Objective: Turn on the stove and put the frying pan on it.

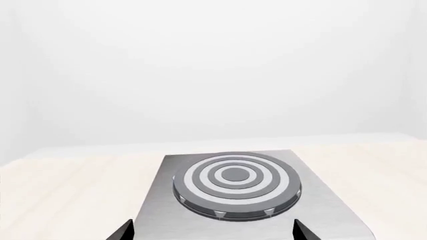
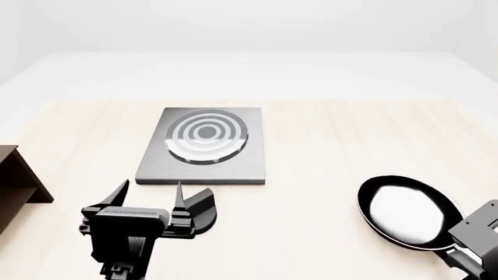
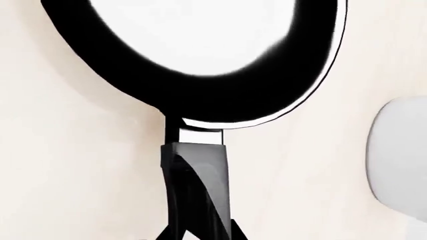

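The stove [image 2: 202, 146] is a flat grey plate with a ringed burner, lying mid-table; I cannot pick out its knob. My left gripper [image 2: 151, 188] is open and empty just before the stove's near edge. In the left wrist view its fingertips [image 1: 122, 231] frame the stove [image 1: 233, 180]. The frying pan [image 2: 404, 210] sits on the table at the right. Its handle runs under my right gripper [image 2: 470, 245]. In the right wrist view the right gripper [image 3: 198, 232] is shut on the pan's handle [image 3: 197, 175], just behind the pan's bowl [image 3: 200, 50].
A dark brown wooden shelf [image 2: 16, 181] stands at the table's left edge. A pale rounded white object [image 3: 400, 160] lies beside the pan in the right wrist view. The light wood table [image 2: 327, 140] ends in a white floor behind the stove.
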`<state>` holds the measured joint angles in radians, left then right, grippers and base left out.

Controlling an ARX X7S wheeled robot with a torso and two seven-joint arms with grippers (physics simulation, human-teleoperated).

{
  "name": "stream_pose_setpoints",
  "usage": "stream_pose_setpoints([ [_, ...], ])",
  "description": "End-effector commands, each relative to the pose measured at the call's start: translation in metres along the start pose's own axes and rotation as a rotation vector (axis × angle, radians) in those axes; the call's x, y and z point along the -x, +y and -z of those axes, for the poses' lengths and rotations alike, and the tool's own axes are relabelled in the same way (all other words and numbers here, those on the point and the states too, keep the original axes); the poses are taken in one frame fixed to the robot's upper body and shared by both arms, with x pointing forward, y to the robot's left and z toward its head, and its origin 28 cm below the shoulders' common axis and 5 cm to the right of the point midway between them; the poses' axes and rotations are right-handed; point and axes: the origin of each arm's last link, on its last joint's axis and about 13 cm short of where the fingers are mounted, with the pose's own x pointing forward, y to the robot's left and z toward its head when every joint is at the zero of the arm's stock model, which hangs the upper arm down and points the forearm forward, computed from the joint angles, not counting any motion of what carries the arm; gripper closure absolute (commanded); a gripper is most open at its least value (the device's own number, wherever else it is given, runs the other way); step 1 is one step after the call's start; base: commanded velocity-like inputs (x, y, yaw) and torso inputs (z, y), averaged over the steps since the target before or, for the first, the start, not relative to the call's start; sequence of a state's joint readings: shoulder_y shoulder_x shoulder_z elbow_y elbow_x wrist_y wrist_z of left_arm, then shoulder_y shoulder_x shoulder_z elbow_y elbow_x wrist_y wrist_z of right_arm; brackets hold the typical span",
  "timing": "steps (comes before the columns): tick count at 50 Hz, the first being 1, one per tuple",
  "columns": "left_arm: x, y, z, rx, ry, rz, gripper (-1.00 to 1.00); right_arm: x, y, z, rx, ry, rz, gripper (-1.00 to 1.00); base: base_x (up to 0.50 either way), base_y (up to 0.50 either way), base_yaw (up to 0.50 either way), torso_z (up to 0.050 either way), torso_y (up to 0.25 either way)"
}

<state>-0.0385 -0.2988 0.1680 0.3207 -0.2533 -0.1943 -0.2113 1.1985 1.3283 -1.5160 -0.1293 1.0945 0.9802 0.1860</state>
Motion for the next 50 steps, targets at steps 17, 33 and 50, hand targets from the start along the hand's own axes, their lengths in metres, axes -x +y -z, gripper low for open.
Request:
stream_pose_setpoints([
  [17, -0.001, 0.002, -0.004, 0.006, -0.009, -0.007, -1.00, 0.082, -0.030, -0.045, 0.039, -0.207, 0.087, 1.00, 0.00, 0.00, 0.00, 0.000, 0.000],
  [33, 0.000, 0.002, -0.003, 0.008, -0.006, -0.009, -1.00, 0.104, -0.044, -0.060, 0.052, -0.278, 0.139, 1.00, 0.00, 0.00, 0.00, 0.000, 0.001],
  [50, 0.001, 0.003, -0.002, 0.011, -0.005, -0.012, -1.00, 0.127, -0.055, -0.078, 0.055, -0.401, 0.195, 1.00, 0.00, 0.00, 0.00, 0.000, 0.001],
])
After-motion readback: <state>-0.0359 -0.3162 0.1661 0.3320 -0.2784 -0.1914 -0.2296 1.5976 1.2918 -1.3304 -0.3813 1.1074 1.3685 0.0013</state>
